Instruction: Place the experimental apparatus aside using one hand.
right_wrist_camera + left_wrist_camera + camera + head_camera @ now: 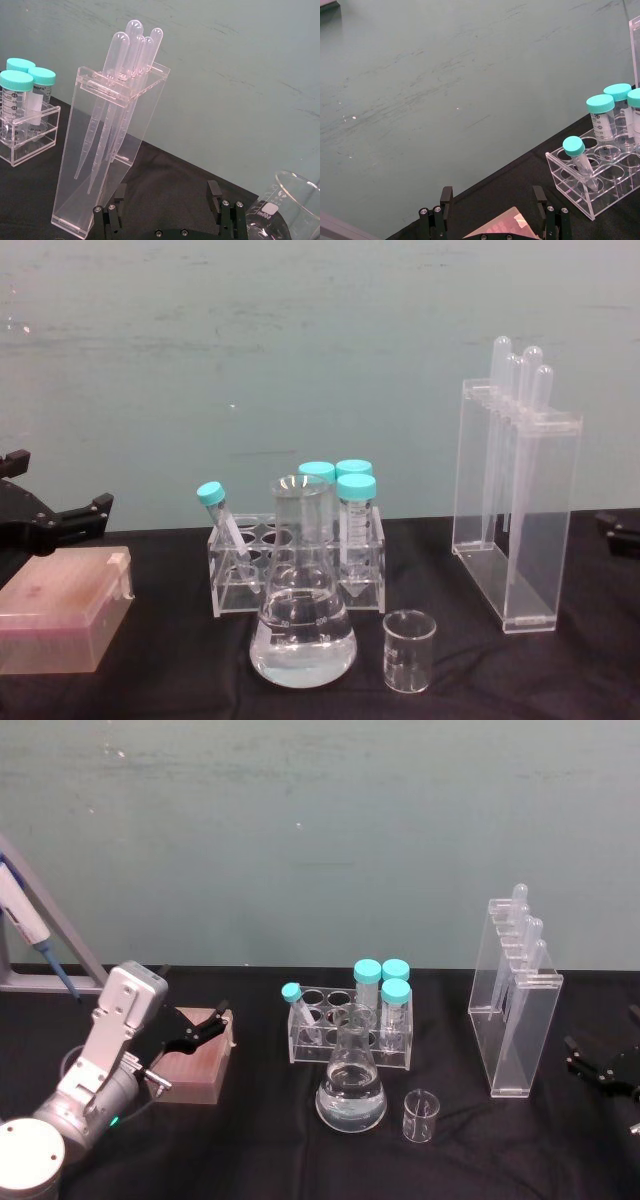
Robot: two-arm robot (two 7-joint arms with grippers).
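The clear acrylic pipette stand (pixel 515 1020) (pixel 515 520) stands at the right of the black table, with several plastic pipettes upright in it. A conical flask (pixel 351 1092) (pixel 303 635) holding clear liquid sits front centre. The small empty glass beaker (pixel 421 1115) (pixel 409 651) is just to its right. My right gripper (pixel 582 1060) (pixel 167 195) hovers open to the right of the pipette stand (pixel 110 150), apart from it. At the left, my left gripper (pixel 195 1040) (pixel 492 200) is open over a pinkish box (pixel 195 1068) (pixel 506 229).
A clear rack (pixel 350 1030) (pixel 298 565) with teal-capped tubes stands behind the flask. A large glass beaker (pixel 290 212) rims the right wrist view. A pipettor (pixel 35 935) leans on a grey stand at the far left. A teal wall backs the table.
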